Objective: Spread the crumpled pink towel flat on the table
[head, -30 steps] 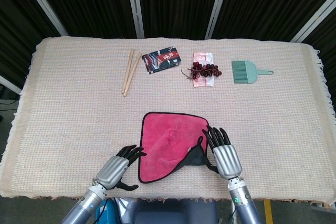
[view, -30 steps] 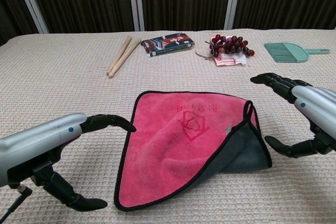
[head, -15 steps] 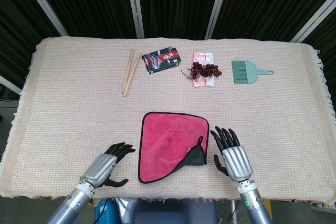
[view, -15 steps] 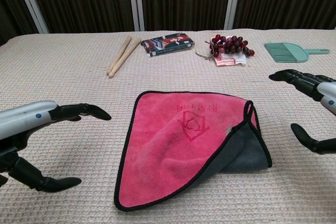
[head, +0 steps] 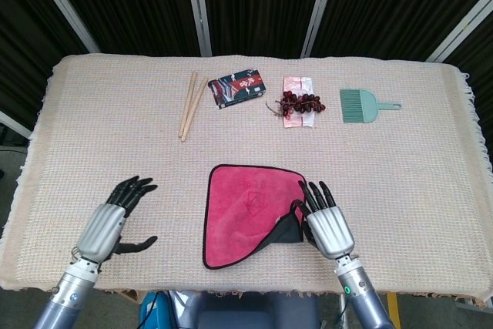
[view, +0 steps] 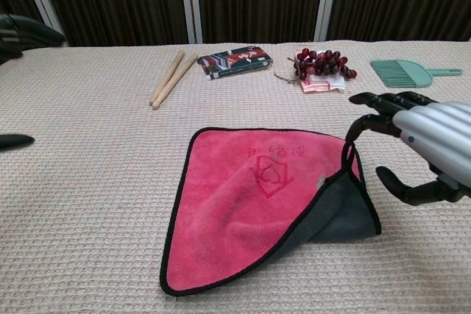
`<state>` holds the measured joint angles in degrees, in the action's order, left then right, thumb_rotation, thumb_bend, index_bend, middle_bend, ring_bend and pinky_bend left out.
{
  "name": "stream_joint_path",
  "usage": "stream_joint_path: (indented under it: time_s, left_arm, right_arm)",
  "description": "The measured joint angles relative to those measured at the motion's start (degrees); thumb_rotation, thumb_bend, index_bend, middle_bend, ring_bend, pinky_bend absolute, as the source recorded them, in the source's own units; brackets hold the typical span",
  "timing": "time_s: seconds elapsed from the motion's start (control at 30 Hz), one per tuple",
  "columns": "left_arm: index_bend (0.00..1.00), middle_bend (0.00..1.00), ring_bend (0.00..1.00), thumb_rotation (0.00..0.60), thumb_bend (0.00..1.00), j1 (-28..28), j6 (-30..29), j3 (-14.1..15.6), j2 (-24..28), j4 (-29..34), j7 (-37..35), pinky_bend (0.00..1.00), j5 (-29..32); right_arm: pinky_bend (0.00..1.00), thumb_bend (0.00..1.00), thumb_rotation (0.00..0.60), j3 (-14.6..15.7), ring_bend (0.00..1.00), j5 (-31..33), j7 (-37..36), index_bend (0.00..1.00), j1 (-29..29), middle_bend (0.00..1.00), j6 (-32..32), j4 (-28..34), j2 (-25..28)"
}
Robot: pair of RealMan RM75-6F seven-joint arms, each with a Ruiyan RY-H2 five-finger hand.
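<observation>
Nearest the robot, the right hand (head: 327,221) is hovering with fingers apart and holding nothing, just beside the 3 o'clock edge of the pink towel (head: 245,209), where one corner is lying folded over and showing its dark underside (view: 346,215). The left hand (head: 108,225) is hanging open too, fingers spread and empty, well apart from the towel at its 9 o'clock. The towel is lying on the near middle of the table (head: 92,129), on the woven cloth, mostly flat apart from that folded corner. Farther off, toward 12 o'clock, a pair of wooden sticks (head: 191,103), a printed packet (head: 237,88), a bunch of dark red grapes (head: 299,103) on a pink wrapper, and a green brush (head: 362,105) are sitting in a row.
</observation>
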<state>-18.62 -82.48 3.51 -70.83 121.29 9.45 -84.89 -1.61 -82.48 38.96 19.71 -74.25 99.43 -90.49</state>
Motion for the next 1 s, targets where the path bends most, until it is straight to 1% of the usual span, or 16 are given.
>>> stream_joint_path:
  time_s: [0.1, 0.27, 0.5, 0.6, 0.63, 0.8, 0.93, 1.0]
  left_arm:
    - [0.13, 0.07, 0.0, 0.6, 0.22, 0.8, -0.3, -0.7, 1.4, 0.5, -1.2, 0.01, 0.1]
    - [0.13, 0.07, 0.0, 0.6, 0.22, 1.0, 1.0, -1.3, 2.0, 0.4, -1.8, 0.01, 0.7]
    - [0.13, 0.07, 0.0, 0.6, 0.22, 1.2, 2.2, -2.6, 2.4, 0.4, -3.5, 0.01, 1.9]
    - [0.13, 0.07, 0.0, 0.6, 0.22, 1.3, 2.8, -2.7, 2.6, 0.4, -3.9, 0.01, 1.7]
    - [0.13, 0.07, 0.0, 0.6, 0.22, 1.4, 3.0, -2.7, 2.6, 0.4, -4.1, 0.01, 1.7]
    - [0.13, 0.07, 0.0, 0.6, 0.22, 1.5, 4.0, -2.9, 2.6, 0.2, -4.7, 0.01, 1.8]
    - [0.14, 0.07, 0.0, 0.6, 0.22, 1.7, 4.1, -3.2, 2.5, 0.3, -5.0, 0.01, 1.6]
    - [0.14, 0.07, 0.0, 0.6, 0.22, 1.8, 4.0, -3.3, 2.3, 0.3, -5.0, 0.01, 1.2]
  right_arm:
    - [0.0, 0.55, 0.6, -0.7, 0.0, 2.4, 4.2, 0.29, 0.7, 0.03, 1.2, 0.3, -1.8]
    - [0.0, 0.55, 0.6, -1.7, 0.0, 4.4, 5.5, 0.29, 1.7, 0.03, 2.5, -1.2, -4.6]
    - [0.0, 0.55, 0.6, -1.5, 0.0, 6.7, 10.3, 0.29, 3.0, 0.03, 4.2, -3.0, -7.3]
    - [0.0, 0.55, 0.6, -1.6, 0.0, 7.7, 11.3, 0.36, 3.3, 0.03, 4.3, -3.9, -8.3]
    - [0.0, 0.55, 0.6, -1.7, 0.0, 7.8, 11.3, 0.4, 3.4, 0.04, 4.2, -4.2, -8.5]
    - [0.0, 0.55, 0.6, -1.7, 0.0, 7.5, 9.2, 0.53, 3.3, 0.1, 3.7, -5.1, -8.9]
    - [0.0, 0.55, 0.6, -1.3, 0.0, 6.7, 8.1, 0.6, 3.2, 0.15, 3.3, -5.5, -9.0]
    - [0.0, 0.55, 0.6, -1.1, 0.0, 6.2, 7.3, 0.63, 3.1, 0.16, 3.0, -5.5, -8.9]
